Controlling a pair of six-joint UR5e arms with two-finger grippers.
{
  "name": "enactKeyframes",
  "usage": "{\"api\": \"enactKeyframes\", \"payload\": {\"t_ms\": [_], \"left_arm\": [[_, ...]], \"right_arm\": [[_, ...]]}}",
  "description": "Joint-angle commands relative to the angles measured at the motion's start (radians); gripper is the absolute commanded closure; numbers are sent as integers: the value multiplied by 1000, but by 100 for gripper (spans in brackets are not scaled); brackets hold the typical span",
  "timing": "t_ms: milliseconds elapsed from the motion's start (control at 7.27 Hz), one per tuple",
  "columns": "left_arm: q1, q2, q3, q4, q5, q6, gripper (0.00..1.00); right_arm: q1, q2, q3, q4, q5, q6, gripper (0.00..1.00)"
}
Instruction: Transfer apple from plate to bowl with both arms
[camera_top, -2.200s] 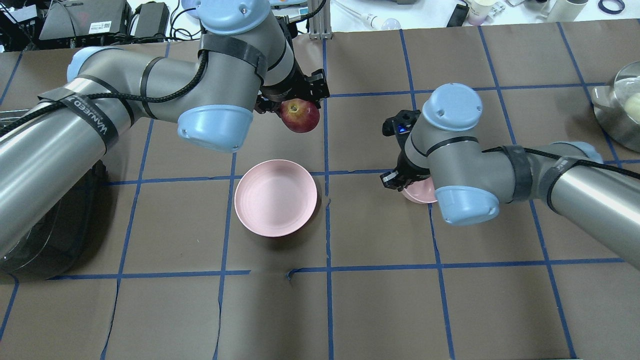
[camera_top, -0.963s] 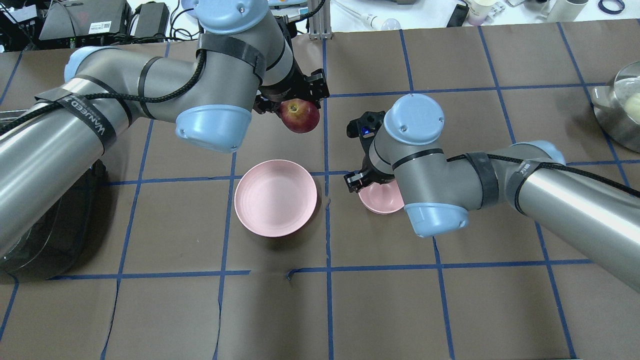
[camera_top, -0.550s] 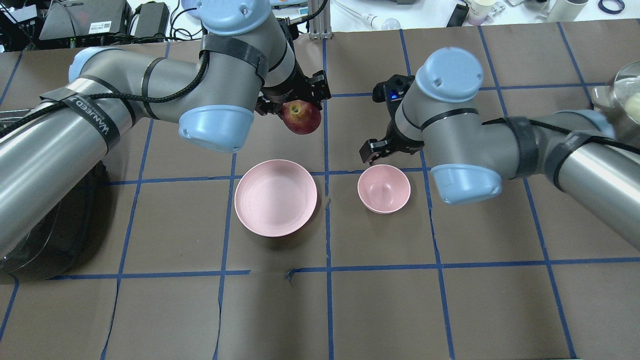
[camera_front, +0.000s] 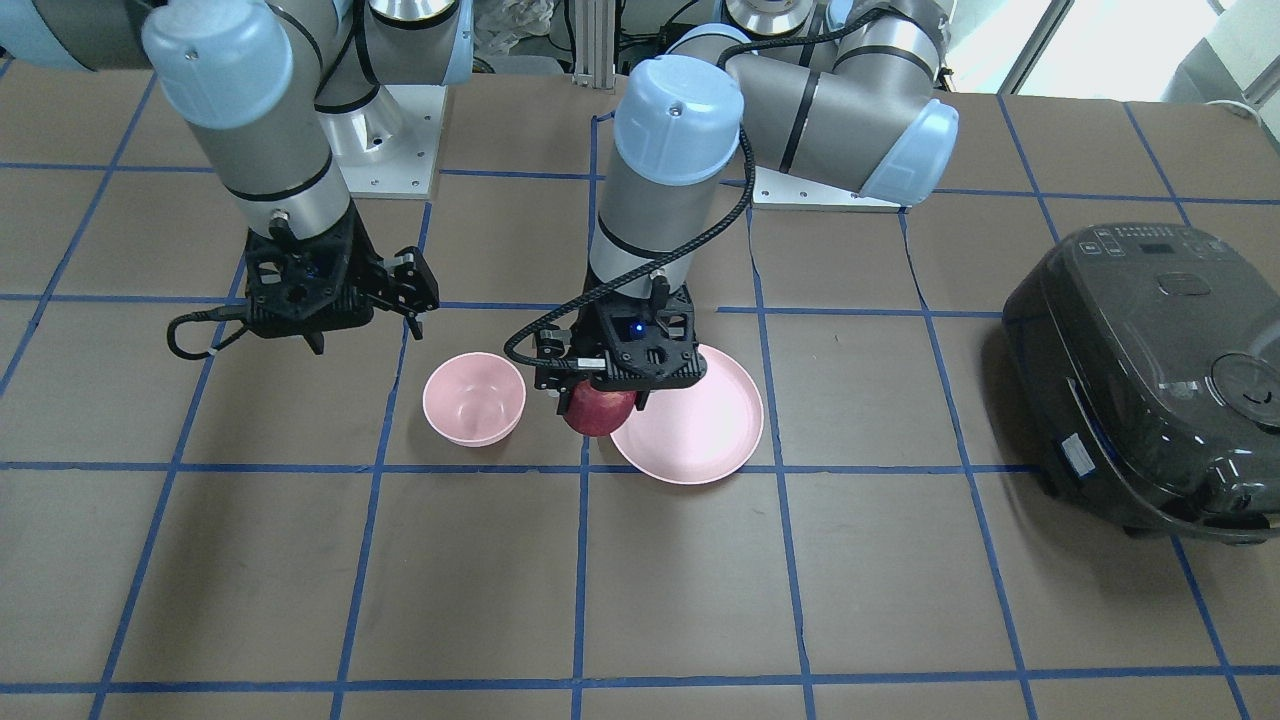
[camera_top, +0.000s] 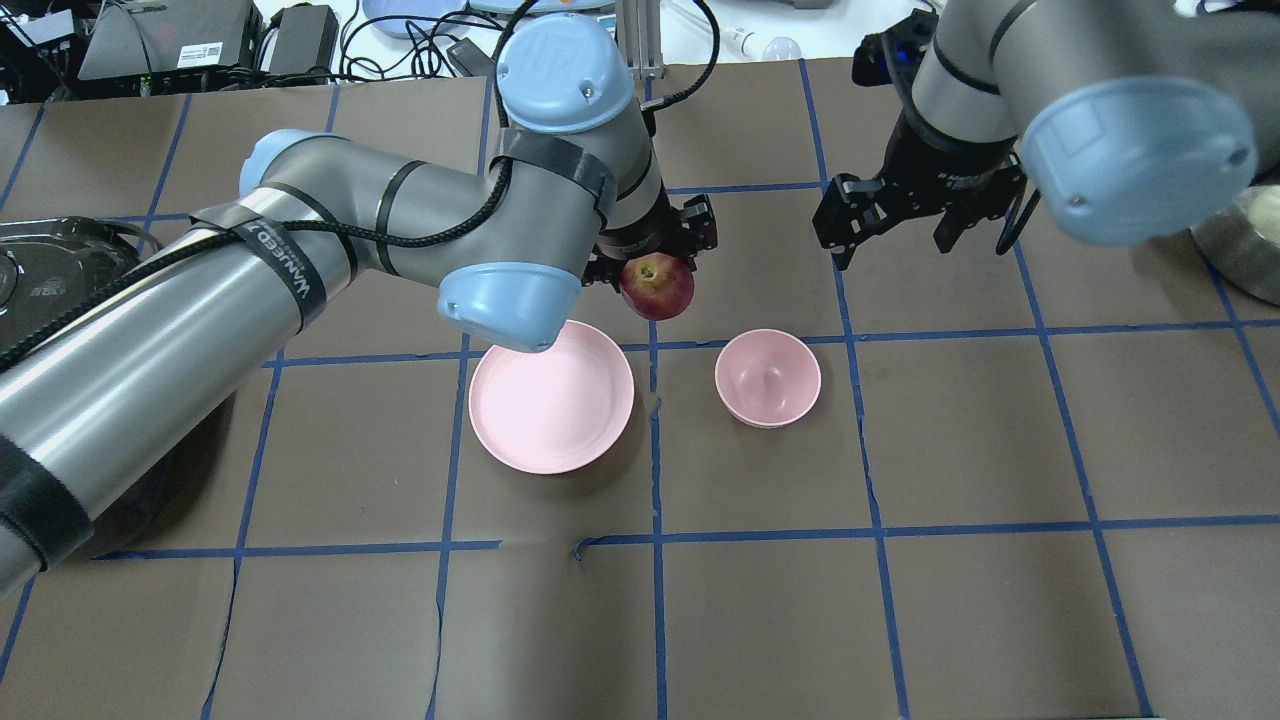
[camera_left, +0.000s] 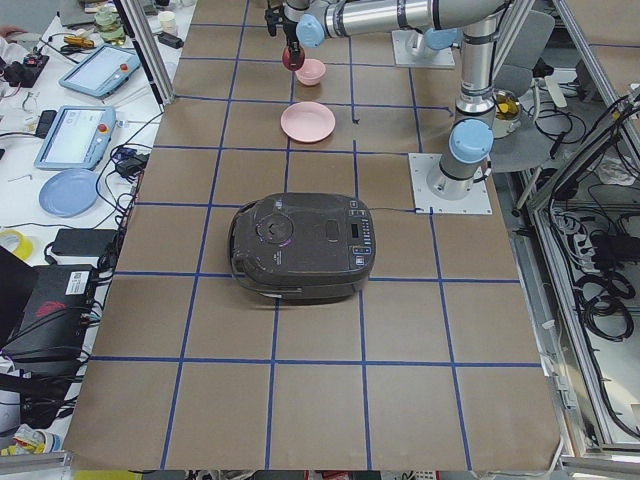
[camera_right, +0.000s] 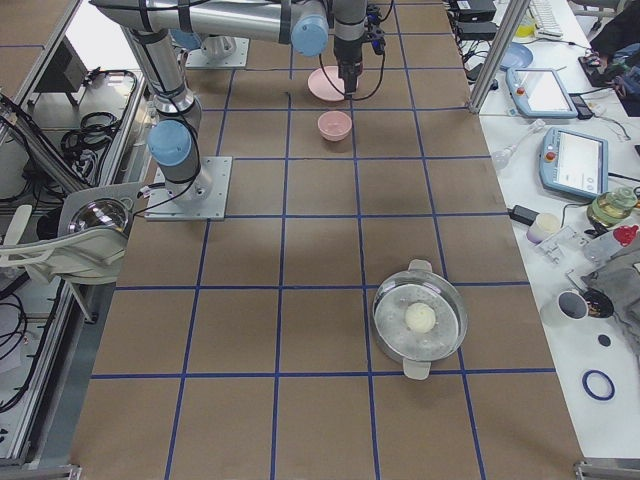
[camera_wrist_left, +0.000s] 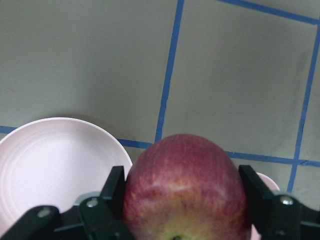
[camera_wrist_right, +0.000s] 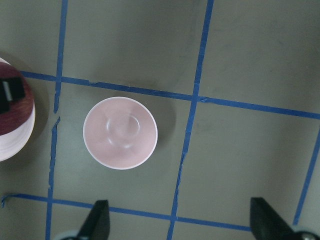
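Apple (camera_top: 657, 288) is held in the air by the left gripper (camera_wrist_left: 184, 200), with the jaws clamped on its two flanks and the stem dimple facing up toward the wrist. It hangs over the gap between the plate (camera_top: 550, 400) and the bowl (camera_top: 768, 380), off the plate and not yet over the bowl. The right gripper (camera_wrist_right: 181, 222) is spread open and empty, raised well apart from the bowl.

Step in hand, as I judge it, is to carry across and lower.
- The bowl looks barely wider than the apple, so centre it over the rim before descending.
- The fingers flank the widest part, leaving little room inside the rim.
- Release low, since a drop could bounce the apple or tip the bowl.

Materials:
- The apple has waxy red skin streaked with yellow and is round, so it is likely to roll.
- The plate and bowl are smooth, pale pink and hard-looking. The bowl is deep.
- The table (camera_top: 980, 620) is covered in brown paper with a blue tape grid.
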Motion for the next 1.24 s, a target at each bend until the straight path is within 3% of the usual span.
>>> {"api": "enactKeyframes", "payload": {"t_ms": [0, 412, 1100], "left_arm": [[-69, -49, -3, 52, -1, -67, 100], [-126, -130, -1, 114, 7, -115, 100], [-155, -189, 3, 138, 7, -133, 100]], "right_arm": [[-2, -3, -105, 116, -3, 16, 0], [4, -1, -98, 23, -3, 28, 0], [4, 0, -98, 28, -3, 29, 0]]}}
